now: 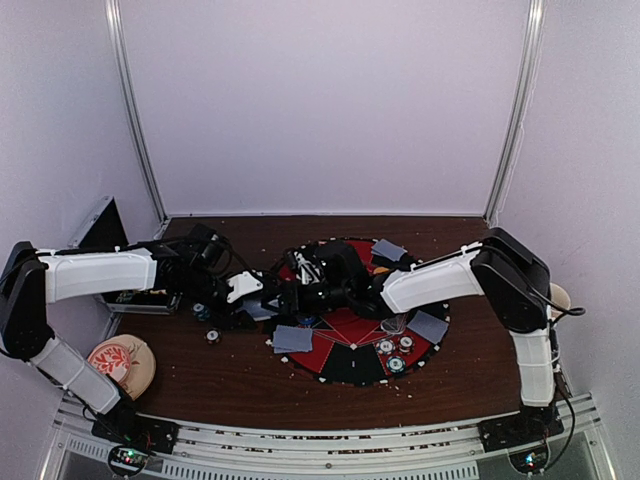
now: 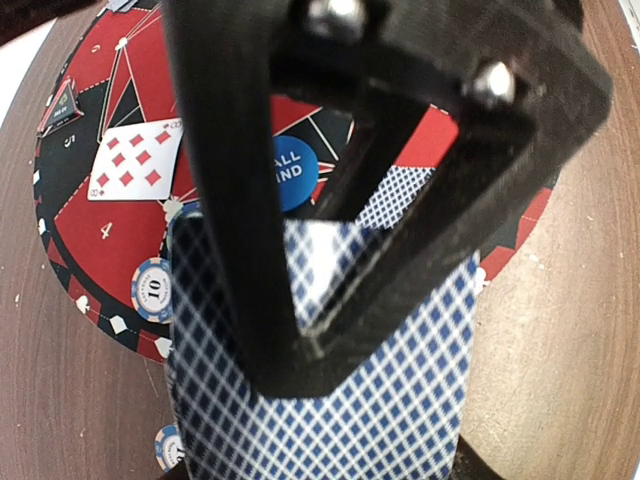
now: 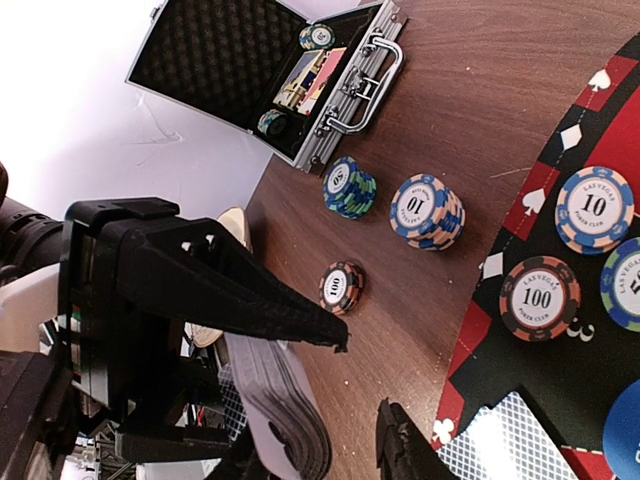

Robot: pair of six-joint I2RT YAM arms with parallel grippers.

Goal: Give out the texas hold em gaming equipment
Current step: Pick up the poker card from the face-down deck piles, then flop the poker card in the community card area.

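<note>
A thick deck of blue-checked playing cards (image 2: 400, 400) fills the bottom of the left wrist view, with my left gripper (image 1: 258, 300) shut on it over the mat's left edge. My right gripper (image 1: 300, 275) reaches in from the right. One of its black fingers (image 2: 240, 250) lies across the deck's top card. In the right wrist view the deck's grey edge (image 3: 290, 410) sits beside the right gripper (image 3: 365, 378), whose jaws stand apart with bare table showing between the tips. Face-down cards (image 1: 292, 338) (image 1: 428, 325) lie on the mat, and poker chips (image 1: 397, 350) sit near its front.
The round red-and-black mat (image 1: 350, 368) carries a face-up diamonds card (image 2: 135, 160) and a blue button disc (image 2: 300, 175). Chip stacks (image 3: 427, 210) (image 3: 350, 187) and a single 100 chip (image 3: 340, 287) stand on the wood. The open metal case (image 3: 250, 60) sits far left, with a flowered plate (image 1: 120, 365) near it.
</note>
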